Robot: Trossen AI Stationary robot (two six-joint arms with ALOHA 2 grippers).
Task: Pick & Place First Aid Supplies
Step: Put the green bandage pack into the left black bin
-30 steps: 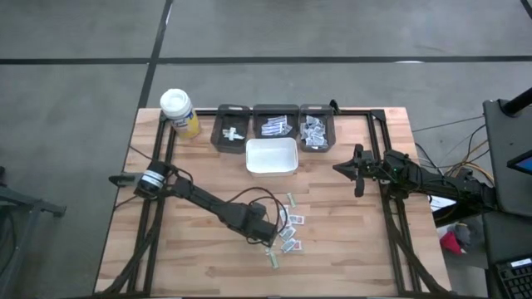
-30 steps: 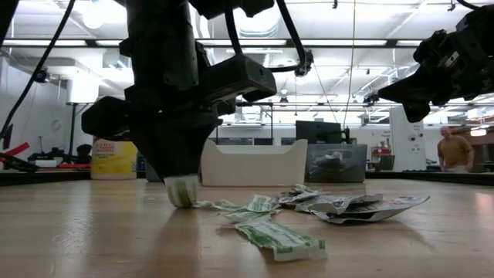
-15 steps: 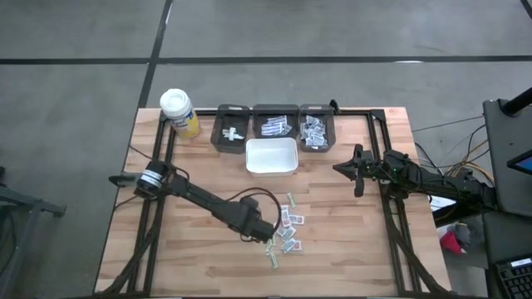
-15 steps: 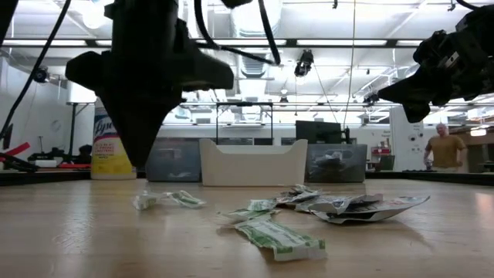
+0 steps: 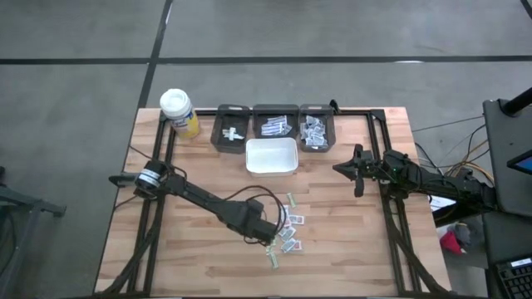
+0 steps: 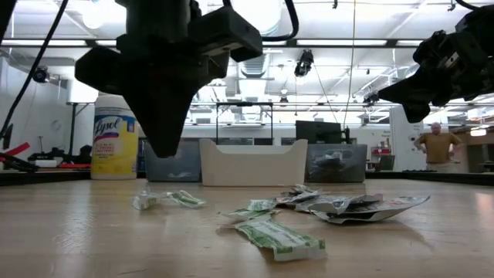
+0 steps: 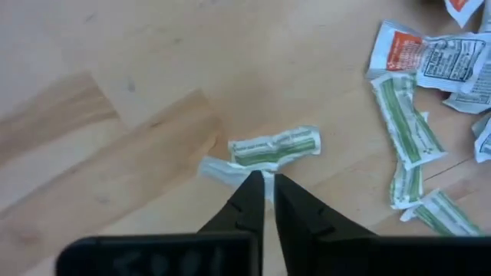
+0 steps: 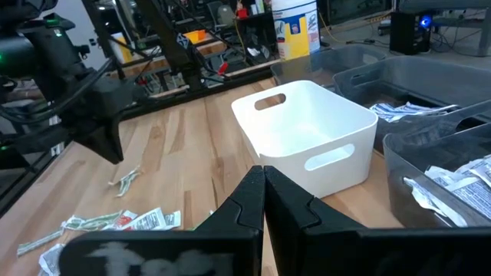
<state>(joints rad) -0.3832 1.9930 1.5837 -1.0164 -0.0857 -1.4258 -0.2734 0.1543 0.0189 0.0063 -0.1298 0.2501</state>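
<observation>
**Re-grasp the stray green strip, left arm**

Nearest you in the low view: a folded green-print strip lies at the front of the scatter. Leave it for now.

Your left gripper hangs just above the table, holding nothing. Its fingers are almost together, only a thin slit between the tips. Directly under those tips lies a green-and-white strip, flat on the wood, with a crumpled white end trailing off one side. In the low view the same strip sits apart from the main pile, and the gripper tips are clear of it.

- Widen the fingers before you descend; as they stand they would likely push the strip, not straddle it.
- Aim for the crumpled, raised end. The flat part offers little to pinch, I judge.
- Come straight down, close gently, lift slowly. Thin paper is apt to slip.

Beyond it, the rest of the packets cluster at mid-table, red and green print mixed.

Farther back: white bin, empty as far as I can see, then three dark trays already holding supplies. Yellow bottle at the far left corner.

Right gripper waits raised at the right side, fingers pressed together, empty.
</observation>
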